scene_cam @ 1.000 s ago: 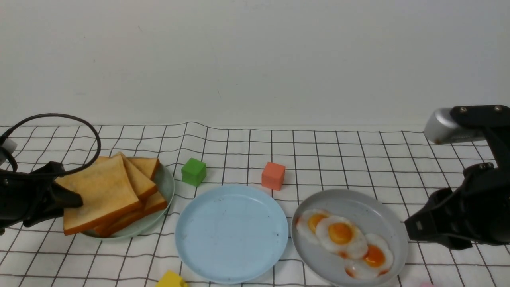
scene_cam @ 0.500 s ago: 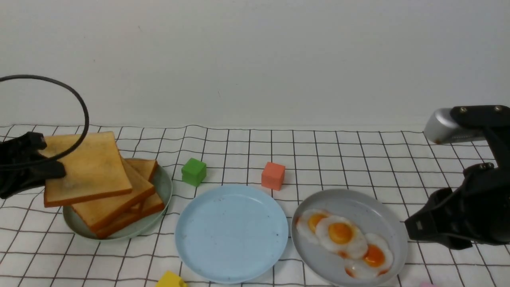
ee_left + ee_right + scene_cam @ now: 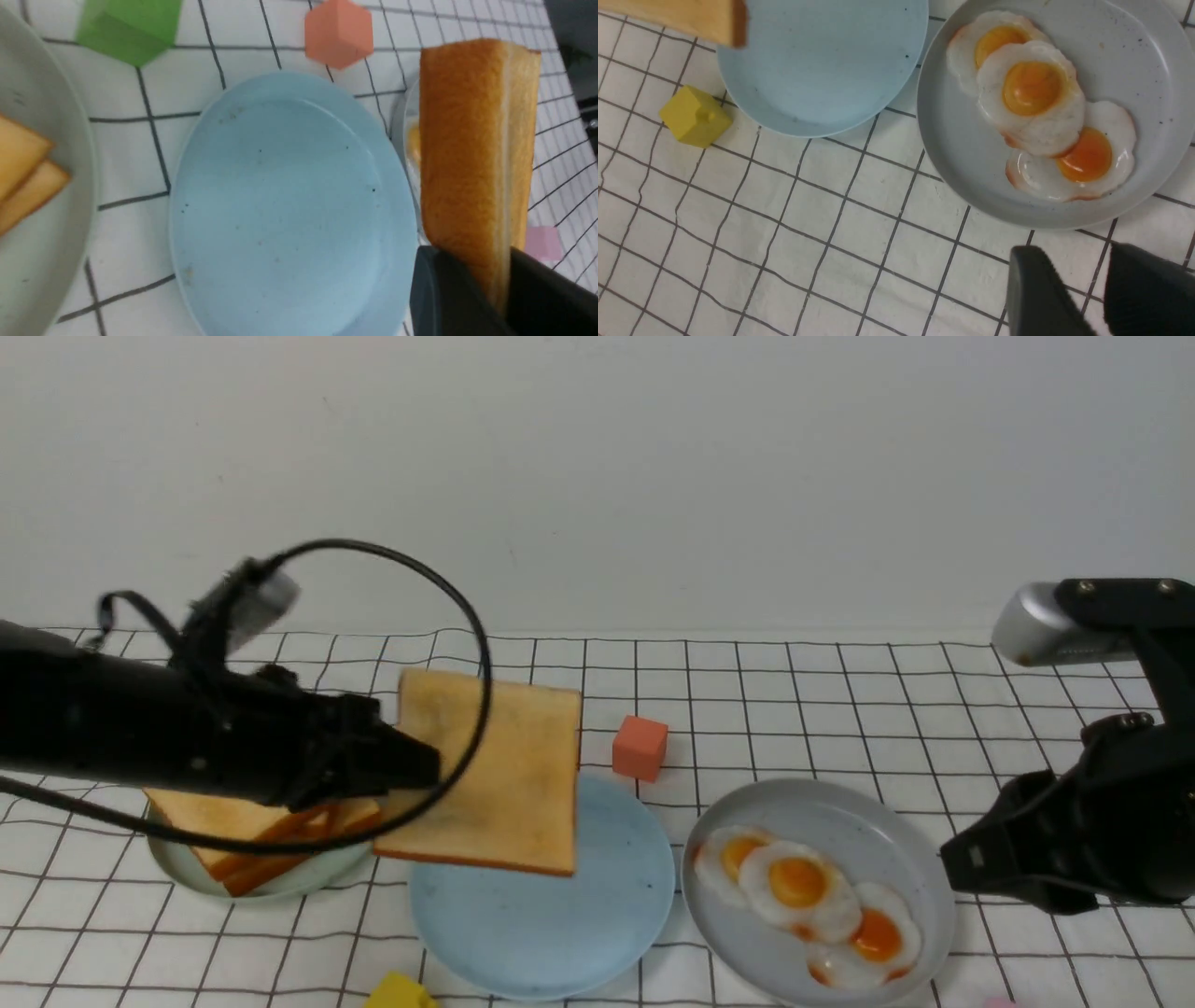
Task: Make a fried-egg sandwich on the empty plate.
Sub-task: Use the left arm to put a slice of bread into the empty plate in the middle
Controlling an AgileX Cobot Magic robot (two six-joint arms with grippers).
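Note:
My left gripper (image 3: 420,770) is shut on the edge of one golden-brown toast slice (image 3: 495,775) and holds it in the air over the left part of the empty light-blue plate (image 3: 597,915). In the left wrist view the toast (image 3: 467,140) sticks out edge-on from the gripper (image 3: 476,255), above the blue plate (image 3: 289,200). Three fried eggs (image 3: 798,882) overlap on the grey plate (image 3: 840,793). My right gripper (image 3: 962,873) is open and empty, raised well above the table by the grey plate's right rim; in the right wrist view the gripper (image 3: 1073,252) is over bare cloth. No stacked sandwich shows.
A pale green plate (image 3: 280,882) at the left holds more toast slices (image 3: 243,821), partly behind my left arm. An orange block (image 3: 640,748) stands behind the blue plate, a yellow block (image 3: 400,991) in front, a green block (image 3: 131,25) beside the green plate. The cloth is wrinkled.
My left gripper has lifted the top toast slice off the pile on the green plate and carried it right, over the blue plate. The right arm has hardly moved.

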